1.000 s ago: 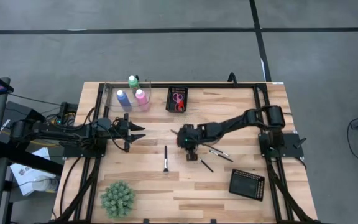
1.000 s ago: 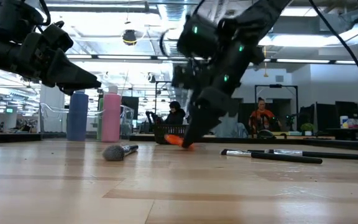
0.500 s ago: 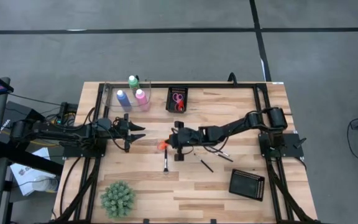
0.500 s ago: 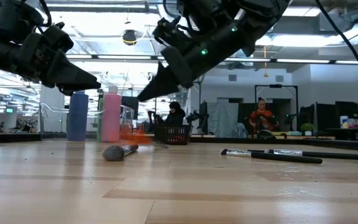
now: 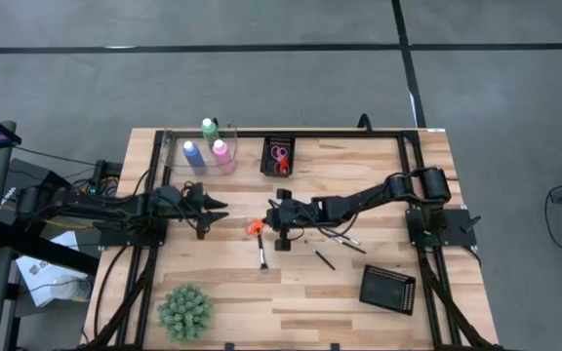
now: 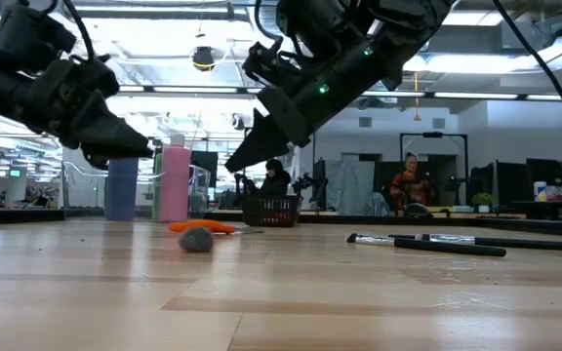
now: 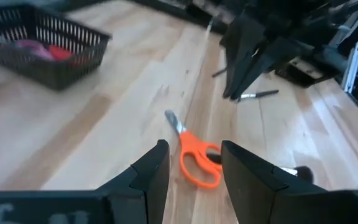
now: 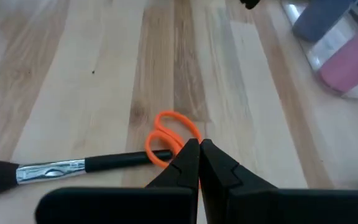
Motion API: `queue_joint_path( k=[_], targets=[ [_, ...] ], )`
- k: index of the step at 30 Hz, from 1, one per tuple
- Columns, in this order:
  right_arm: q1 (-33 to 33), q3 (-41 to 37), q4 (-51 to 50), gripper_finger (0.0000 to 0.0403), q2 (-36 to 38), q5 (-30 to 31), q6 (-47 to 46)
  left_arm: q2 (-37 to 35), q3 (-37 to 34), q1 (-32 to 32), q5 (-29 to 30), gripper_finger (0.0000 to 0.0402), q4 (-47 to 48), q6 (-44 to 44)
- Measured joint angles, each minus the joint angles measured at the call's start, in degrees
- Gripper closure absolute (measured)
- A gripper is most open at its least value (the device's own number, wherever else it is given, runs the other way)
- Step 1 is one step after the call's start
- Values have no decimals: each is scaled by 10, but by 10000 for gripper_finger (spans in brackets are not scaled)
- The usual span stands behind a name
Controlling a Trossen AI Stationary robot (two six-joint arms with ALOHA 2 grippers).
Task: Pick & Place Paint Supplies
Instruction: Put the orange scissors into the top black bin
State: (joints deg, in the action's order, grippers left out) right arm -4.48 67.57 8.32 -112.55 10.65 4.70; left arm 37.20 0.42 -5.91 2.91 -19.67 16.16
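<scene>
On the wooden table (image 5: 359, 283) the job stands at the pick stage for the orange-handled scissors (image 5: 255, 228), which lie flat near the middle of the board, between the two arms and touching the handle of a fluffy-headed brush (image 5: 262, 252); nothing is lifted at this moment. The right gripper (image 5: 273, 223), the larger presence over the spot, hangs just above and beside the scissors with its jaws pressed together and nothing between them, so it reads as poking or nudging rather than grasping. The left gripper (image 7: 191, 171) sits a little way off toward its own side of the table, jaws parted about halfway and empty, pointed straight at the scissors. Judging from this, the next move calls for one arm to come down over the orange loops or the blade, close on them, and carry them to the black mesh tray (image 5: 280, 156) at the far edge, where red and pink scissors (image 5: 280, 159) already lie; the right arm would first have to open. The scissors are small, with bright orange plastic loops and a short silver blade (image 7: 174, 120), closed, lying low on the wood, so a grip has to come nearly down to the surface.
</scene>
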Motion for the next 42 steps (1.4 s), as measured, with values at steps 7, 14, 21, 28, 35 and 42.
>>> queue_joint_path(
  k=[7,14,21,28,35,42],
  targets=[
    [-29,0,5,403,0,108,2,136,58,19,-19,262,-6,4],
    [-70,0,-25,403,1,214,13,294,136,74,-11,262,-20,-107],
    [-100,0,-94,403,1,284,-5,383,181,129,47,261,-19,-188],
    [-121,1,-126,403,5,322,-17,431,197,163,80,188,-20,-204],
    [-129,1,-152,403,42,331,-32,490,226,182,142,115,-19,-250],
    [-152,1,-187,403,66,384,-56,564,268,206,224,123,-28,-304]
  ],
)
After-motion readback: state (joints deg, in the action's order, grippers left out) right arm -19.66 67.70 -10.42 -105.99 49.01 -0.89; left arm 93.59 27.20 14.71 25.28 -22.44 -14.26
